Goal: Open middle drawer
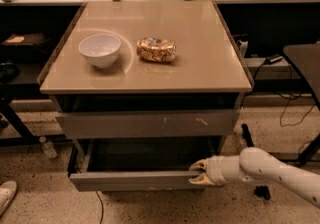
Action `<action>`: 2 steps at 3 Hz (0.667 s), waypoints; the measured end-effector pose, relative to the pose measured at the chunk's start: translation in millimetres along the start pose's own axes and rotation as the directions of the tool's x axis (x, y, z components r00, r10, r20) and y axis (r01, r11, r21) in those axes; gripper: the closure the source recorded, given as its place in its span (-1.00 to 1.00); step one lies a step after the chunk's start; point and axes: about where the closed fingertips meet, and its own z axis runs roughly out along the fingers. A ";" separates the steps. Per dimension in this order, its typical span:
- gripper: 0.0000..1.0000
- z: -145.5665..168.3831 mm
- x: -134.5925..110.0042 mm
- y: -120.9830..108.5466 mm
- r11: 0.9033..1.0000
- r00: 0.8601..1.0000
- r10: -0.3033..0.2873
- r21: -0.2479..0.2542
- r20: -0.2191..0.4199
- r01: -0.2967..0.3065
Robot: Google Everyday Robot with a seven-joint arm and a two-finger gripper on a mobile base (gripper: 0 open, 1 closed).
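Observation:
The middle drawer (130, 180) is a plain grey handle-less front, pulled well out from under the table, with its shallow dark tray (145, 155) showing behind it. My gripper (199, 173) is at the right end of that front, with its pale fingers closed over the front's top edge. My white arm (270, 170) reaches in from the lower right. Above is the wider grey drawer front with pale scratch marks (145, 124), which is shut. The smallest, lowest front is hidden under the pulled-out drawer.
On the beige tabletop (200, 68) stand a white bowl (100, 49) and a can on its side. A small bottle (48, 147) and a white shoe (6, 195) lie on the floor at the left. A dark table (305, 63) and cables are at the right.

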 end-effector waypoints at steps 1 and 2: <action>1.00 -5.9 -4.1 1.2 1.000 1.000 0.000 0.000 0.000 0.000; 0.60 -5.9 -4.2 1.2 1.000 1.000 0.000 0.000 0.000 0.000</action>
